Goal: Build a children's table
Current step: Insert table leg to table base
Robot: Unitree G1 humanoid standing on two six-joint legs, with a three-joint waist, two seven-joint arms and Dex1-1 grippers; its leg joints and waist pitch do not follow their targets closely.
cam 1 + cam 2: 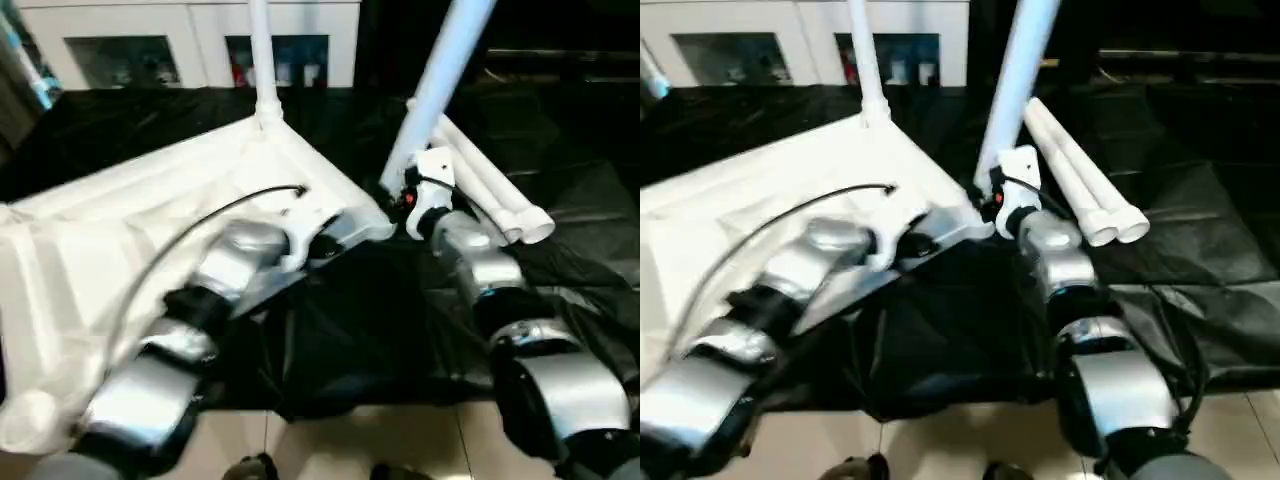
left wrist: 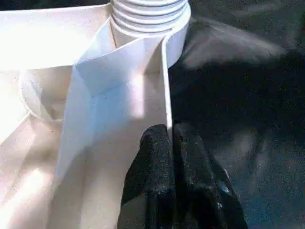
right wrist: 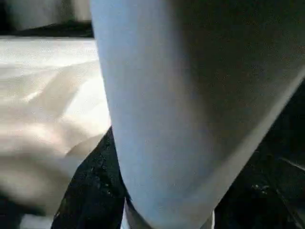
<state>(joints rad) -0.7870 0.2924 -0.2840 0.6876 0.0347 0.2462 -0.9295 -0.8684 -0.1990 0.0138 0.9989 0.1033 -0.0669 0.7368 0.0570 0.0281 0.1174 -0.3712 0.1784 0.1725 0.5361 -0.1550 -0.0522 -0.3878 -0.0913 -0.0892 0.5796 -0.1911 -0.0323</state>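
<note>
Here we have the tabletop (image 1: 150,220) lying upside down on the black sheet (image 1: 360,330), one leg (image 1: 262,60) already standing in its far corner socket and two spare legs (image 1: 490,190) lying just beside it. Our left gripper (image 2: 174,143) is pinched onto the top's thin rim wall, while our right gripper (image 1: 415,205) clasps a tilted leg (image 1: 440,70) near the close corner. That tilt is our worry: pressed in at this angle, the leg could jam or skid off the socket, and the top could slide on the sheet if our rim pinch slips.
</note>
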